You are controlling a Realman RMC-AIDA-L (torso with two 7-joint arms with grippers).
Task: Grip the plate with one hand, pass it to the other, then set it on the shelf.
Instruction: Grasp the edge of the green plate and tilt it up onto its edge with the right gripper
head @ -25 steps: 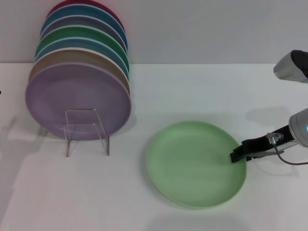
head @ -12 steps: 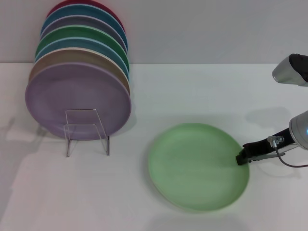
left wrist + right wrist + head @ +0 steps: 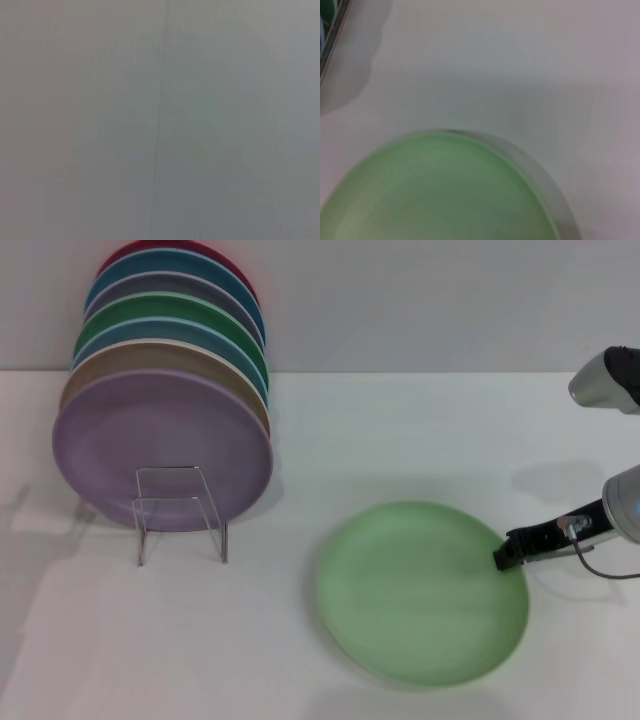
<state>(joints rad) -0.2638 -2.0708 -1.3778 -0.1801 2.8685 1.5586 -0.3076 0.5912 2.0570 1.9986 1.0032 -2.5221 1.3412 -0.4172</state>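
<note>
The pale mint-green plate (image 3: 420,590) lies low over the white table, right of centre in the head view. My right gripper (image 3: 505,556) comes in from the right and is shut on the plate's right rim. The right wrist view shows the plate (image 3: 435,195) close up, with none of my fingers in it. The metal wire shelf (image 3: 180,510) stands on the table to the left, apart from the plate. My left gripper is out of the head view, and the left wrist view shows only a blank grey surface.
A row of coloured plates leans upright behind the shelf at the back left, with a lilac plate (image 3: 160,445) in front. A grey wall (image 3: 420,300) closes off the table's far edge. White tabletop (image 3: 400,440) lies between the shelf and the plate.
My right gripper has moved only a little to the right, and the mint-green plate has shifted right and toward me with it.
</note>
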